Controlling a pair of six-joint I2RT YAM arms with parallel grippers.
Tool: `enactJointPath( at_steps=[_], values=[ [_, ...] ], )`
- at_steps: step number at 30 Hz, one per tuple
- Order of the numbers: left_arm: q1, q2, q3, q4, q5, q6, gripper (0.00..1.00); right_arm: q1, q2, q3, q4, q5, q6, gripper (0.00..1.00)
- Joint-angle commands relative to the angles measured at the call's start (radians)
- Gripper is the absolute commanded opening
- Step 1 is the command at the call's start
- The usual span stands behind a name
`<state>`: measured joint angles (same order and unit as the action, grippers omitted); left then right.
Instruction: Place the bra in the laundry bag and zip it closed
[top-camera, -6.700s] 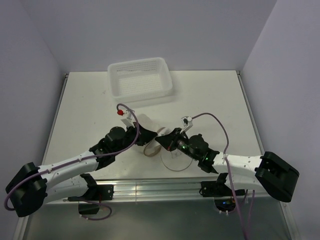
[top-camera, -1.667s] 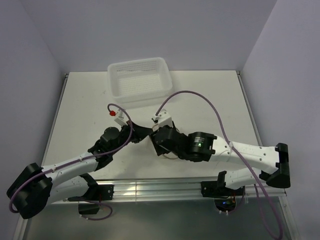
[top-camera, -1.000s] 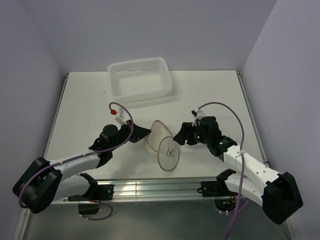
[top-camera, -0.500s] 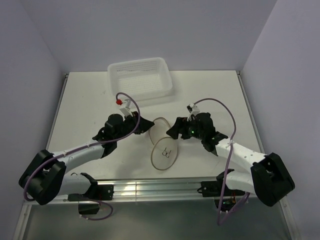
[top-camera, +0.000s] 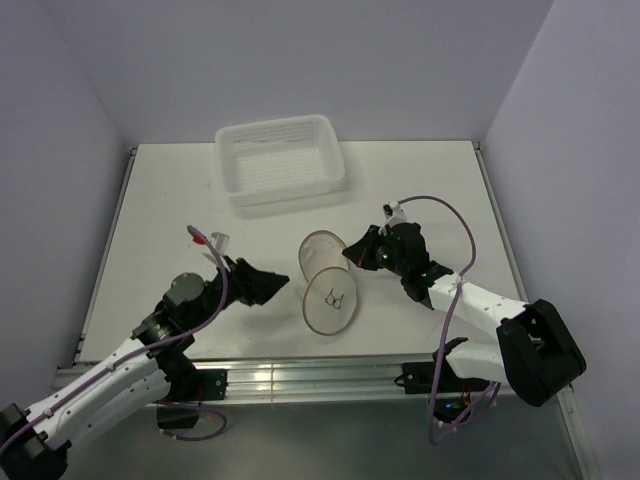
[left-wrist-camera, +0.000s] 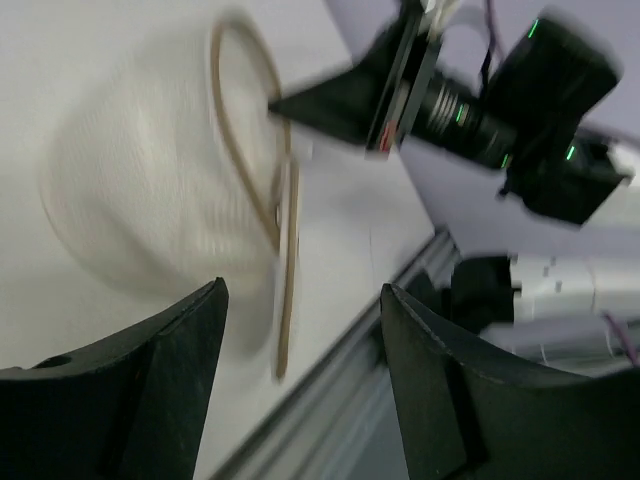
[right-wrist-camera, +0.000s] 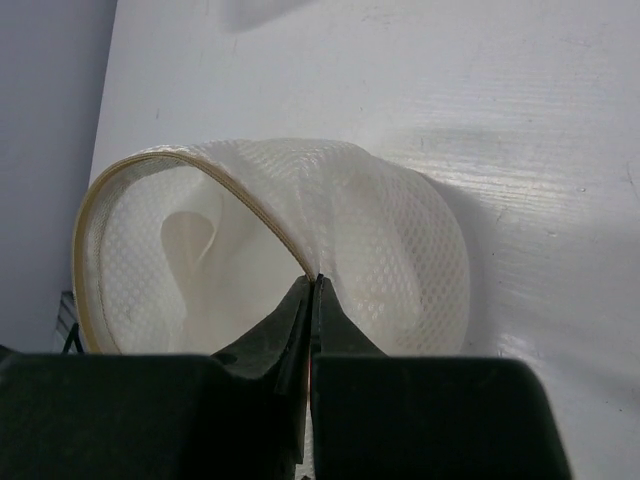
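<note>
Right wrist view: the bra (right-wrist-camera: 190, 235) seems tucked inside the laundry bag (right-wrist-camera: 390, 230) (mouth gaping, zip undone), the right gripper (right-wrist-camera: 312, 290) has its jaws pinched together on the bag's rim, and the left gripper (left-wrist-camera: 300, 300) has its jaws apart, empty.

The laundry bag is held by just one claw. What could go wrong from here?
1. The right gripper pinches just a thin bit of the laundry bag rim, while the left gripper is open and off it. A tug might slip off or drag the whole bag.
2. The bag gapes open, with what looks like the bra inside. It could spill out or get pinched at closing.
</note>
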<state>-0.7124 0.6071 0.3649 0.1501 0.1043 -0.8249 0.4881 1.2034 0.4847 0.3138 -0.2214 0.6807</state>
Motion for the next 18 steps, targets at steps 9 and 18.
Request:
enactJointPath(
  at_steps=[9,18],
  values=[
    [-0.360,0.175,-0.224,0.270,-0.098,-0.203,0.80,-0.003,-0.030,0.052,0.001,0.062,0.042,0.00],
    [-0.381,0.424,-0.155,0.465,-0.232,-0.174,0.60,-0.002,-0.047,0.022,0.010,0.045,0.042,0.00]
  ],
)
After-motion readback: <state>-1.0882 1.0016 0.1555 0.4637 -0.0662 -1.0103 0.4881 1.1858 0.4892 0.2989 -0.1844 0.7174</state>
